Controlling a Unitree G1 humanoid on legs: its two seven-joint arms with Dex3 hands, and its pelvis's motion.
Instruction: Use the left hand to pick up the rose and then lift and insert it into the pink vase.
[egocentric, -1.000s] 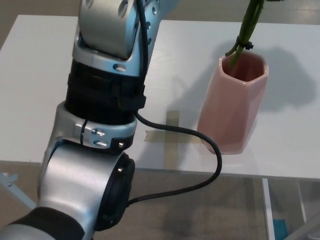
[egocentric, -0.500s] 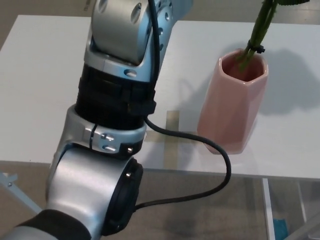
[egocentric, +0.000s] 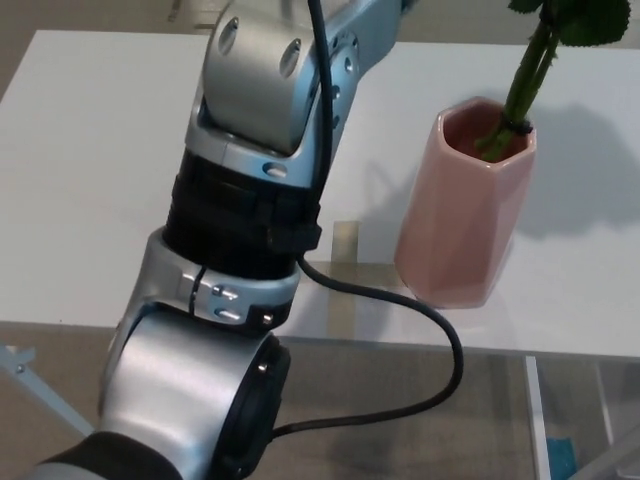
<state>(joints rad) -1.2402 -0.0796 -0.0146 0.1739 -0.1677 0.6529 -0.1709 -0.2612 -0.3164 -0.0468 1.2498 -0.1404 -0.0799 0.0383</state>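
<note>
The pink vase (egocentric: 465, 215) stands upright on the white table (egocentric: 90, 170) at the right. The rose's green stem (egocentric: 525, 85) leans into the vase mouth from the upper right, its lower end inside the rim, with green leaves at the top edge of the picture. The flower head is out of frame. My left arm (egocentric: 245, 230) rises through the middle of the view, silver and black; its hand is above the top edge and hidden. No right hand shows.
A black cable (egocentric: 420, 330) loops from my left arm past the vase's base. Tape marks (egocentric: 345, 245) lie on the table beside the vase. The table's front edge runs across the lower part of the picture, floor below.
The stem has sunk deeper into the vase and shifted right; leaves have come into view at the top. My left arm has moved to the right.
</note>
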